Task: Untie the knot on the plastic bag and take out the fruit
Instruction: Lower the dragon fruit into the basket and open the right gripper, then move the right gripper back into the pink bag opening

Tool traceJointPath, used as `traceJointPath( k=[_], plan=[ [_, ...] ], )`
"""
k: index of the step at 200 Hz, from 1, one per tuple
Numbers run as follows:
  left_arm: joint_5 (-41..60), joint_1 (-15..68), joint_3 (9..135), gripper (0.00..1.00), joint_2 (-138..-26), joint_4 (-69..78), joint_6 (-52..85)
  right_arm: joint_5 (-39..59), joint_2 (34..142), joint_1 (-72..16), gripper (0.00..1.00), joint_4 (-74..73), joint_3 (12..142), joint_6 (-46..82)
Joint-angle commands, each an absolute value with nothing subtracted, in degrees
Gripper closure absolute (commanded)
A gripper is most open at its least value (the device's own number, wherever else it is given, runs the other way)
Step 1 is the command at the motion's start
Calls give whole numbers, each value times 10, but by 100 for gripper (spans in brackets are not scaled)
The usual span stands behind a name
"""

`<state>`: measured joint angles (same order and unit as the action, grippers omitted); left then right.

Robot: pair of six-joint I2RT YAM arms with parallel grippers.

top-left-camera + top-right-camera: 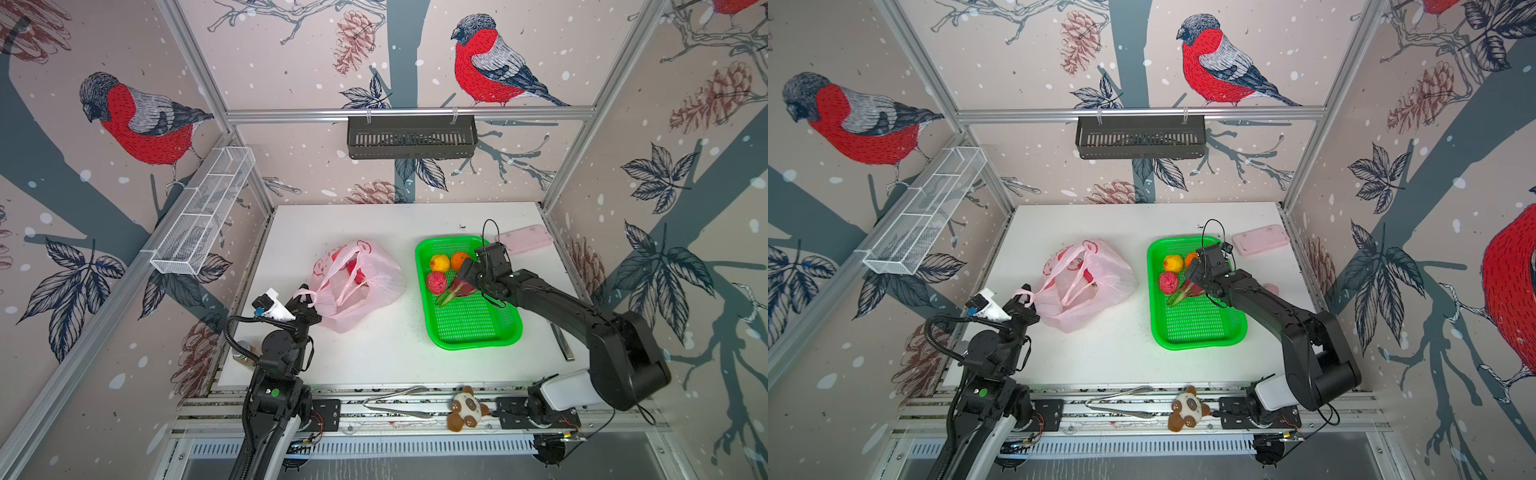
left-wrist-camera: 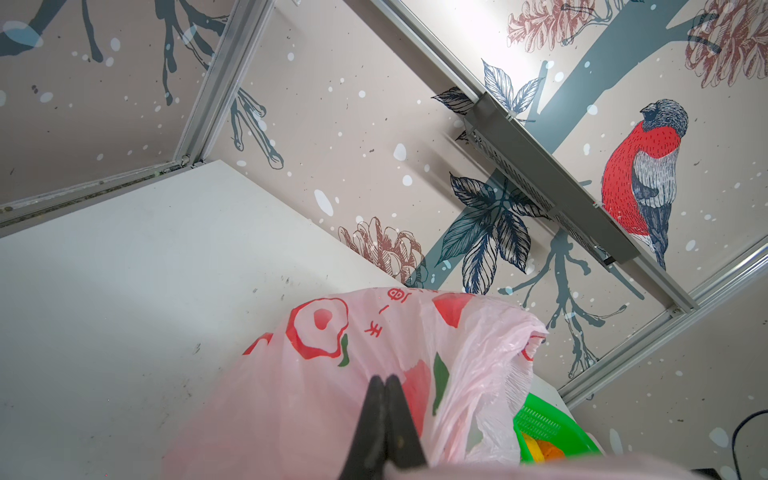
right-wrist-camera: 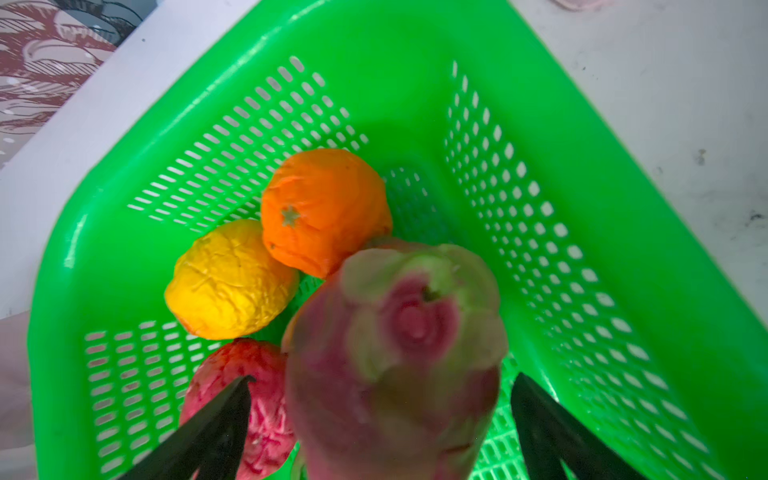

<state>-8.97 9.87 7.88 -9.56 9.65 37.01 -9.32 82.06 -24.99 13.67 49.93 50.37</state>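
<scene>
In tray (image 1: 469,328): two citrus (image 1: 439,262), one ball (image 1: 435,283), one dragon fruit (image 1: 456,289).

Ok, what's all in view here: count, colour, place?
table: one, white, under everything
bag: one, pink with red prints, left of middle
fruit in bag: at least one, red, seen inside
tray: one, green, right of middle
citrus: two, yellow and orange, tray's far end
ball: one, red, in tray by yellow citrus
dragon fruit: one, magenta-green, in tray
case: one, pink, table's back right
basket: one, black, back rail
mesh basket: one, white, left wall
tongs: one, metal, front rail
plush toy: one, brown-white, front rail
left claw: shut on bag's handle
right claw: open, straddling the dragon fruit
</scene>
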Motion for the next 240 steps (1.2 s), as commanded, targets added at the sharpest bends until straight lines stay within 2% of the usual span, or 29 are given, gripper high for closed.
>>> traceJointPath(
  k=[1, 43, 66, 98, 135, 202, 240],
  plan=[
    [-88, 98, 83, 100, -96, 103, 366, -118, 798, -256, 2, 154, 503, 516],
    [-85, 98, 82, 100, -95, 105, 367, -149, 760, -284, 3, 185, 516, 517],
    [-84, 98, 82, 100, -95, 105, 367, -150, 748, -312, 9, 188, 534, 506],
    [-80, 98, 81, 100, -95, 105, 368, -168, 768, -403, 19, 170, 591, 456],
    [-74, 98, 75, 100, -95, 102, 368, -206, 853, -526, 25, 160, 697, 429],
    [-69, 98, 72, 100, -94, 102, 367, -97, 991, -611, 34, 77, 815, 464],
    [-60, 98, 67, 100, -98, 115, 372, -30, 1047, -627, 32, 61, 828, 501]
  ],
)
